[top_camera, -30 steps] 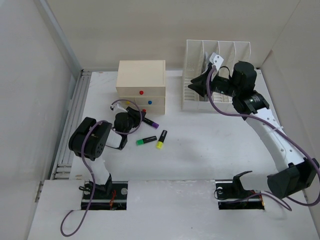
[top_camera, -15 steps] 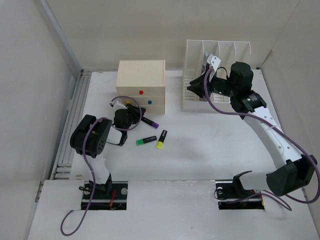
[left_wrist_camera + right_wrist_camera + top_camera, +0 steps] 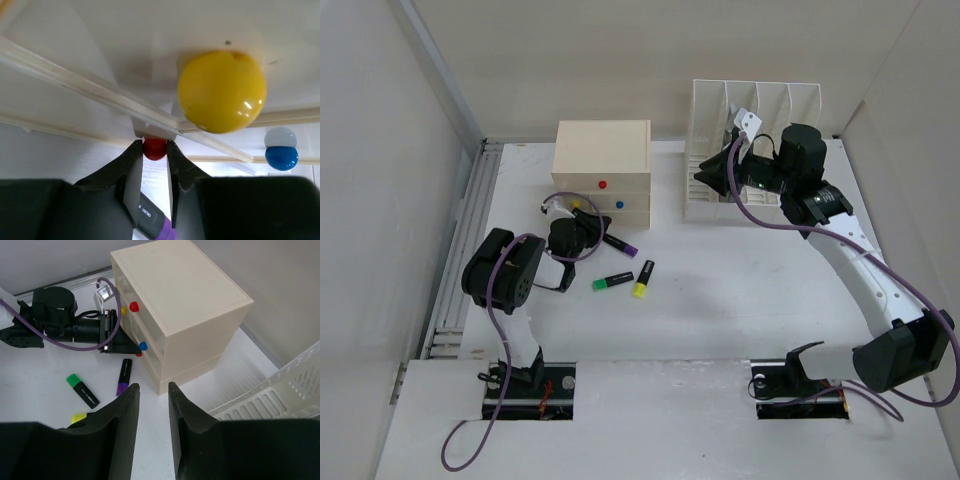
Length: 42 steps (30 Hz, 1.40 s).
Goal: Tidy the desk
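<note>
The white desk (image 3: pixel 740 280) holds a beige drawer box (image 3: pixel 603 170) with coloured knobs. My left gripper (image 3: pixel 588 226) is low in front of the box, shut on the red knob (image 3: pixel 155 149) of the bottom drawer. The yellow knob (image 3: pixel 221 91) and blue knob (image 3: pixel 281 156) show close by. A purple highlighter (image 3: pixel 620 243), a green one (image 3: pixel 612 282) and a yellow one (image 3: pixel 643 278) lie loose on the desk. My right gripper (image 3: pixel 710 175) is open and empty, raised beside the white file rack (image 3: pixel 750 150), away from the highlighters.
A grey rail (image 3: pixel 460 260) runs along the desk's left edge, and white walls stand around it. In the right wrist view the box (image 3: pixel 180 305), the purple highlighter (image 3: pixel 123 376) and the rack's slotted base (image 3: pixel 280 395) lie below the gripper (image 3: pixel 153 390).
My left gripper has edged a little closer to the drawer box. My right arm has shifted slightly to the left near the rack. The highlighters have not moved.
</note>
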Each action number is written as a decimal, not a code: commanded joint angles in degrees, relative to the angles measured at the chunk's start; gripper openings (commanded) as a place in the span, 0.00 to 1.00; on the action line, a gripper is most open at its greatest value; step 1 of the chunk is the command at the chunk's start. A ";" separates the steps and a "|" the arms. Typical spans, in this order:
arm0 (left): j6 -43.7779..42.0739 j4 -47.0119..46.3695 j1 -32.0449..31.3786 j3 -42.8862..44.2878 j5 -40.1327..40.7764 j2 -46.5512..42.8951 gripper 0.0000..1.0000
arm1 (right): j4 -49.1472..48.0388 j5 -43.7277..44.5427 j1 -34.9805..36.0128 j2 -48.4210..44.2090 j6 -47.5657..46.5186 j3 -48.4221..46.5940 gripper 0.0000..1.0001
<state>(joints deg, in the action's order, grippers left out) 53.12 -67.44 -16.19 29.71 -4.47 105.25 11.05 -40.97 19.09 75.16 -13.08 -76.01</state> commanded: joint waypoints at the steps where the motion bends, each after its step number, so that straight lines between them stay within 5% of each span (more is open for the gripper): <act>1: 0.05 0.55 0.72 4.04 -0.10 1.54 0.14 | -3.23 -1.48 -0.37 0.08 -0.01 -0.28 0.35; 12: 1.19 -8.39 -2.10 -8.95 1.31 -2.59 0.13 | -3.23 -2.62 -0.37 0.60 -0.01 -0.28 0.35; 28: 5.41 -7.88 -11.58 -21.18 5.96 -13.40 0.12 | -3.23 -3.68 -0.37 0.61 -0.01 -0.28 0.35; 42: 5.59 9.16 -17.21 -22.60 14.14 -27.38 0.18 | -3.23 -4.73 -0.37 0.08 0.51 -0.28 0.35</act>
<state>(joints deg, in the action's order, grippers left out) 58.67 -63.40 -31.22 5.80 12.88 79.59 11.03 -43.92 19.09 76.03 -13.04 -76.01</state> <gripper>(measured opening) 0.181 0.351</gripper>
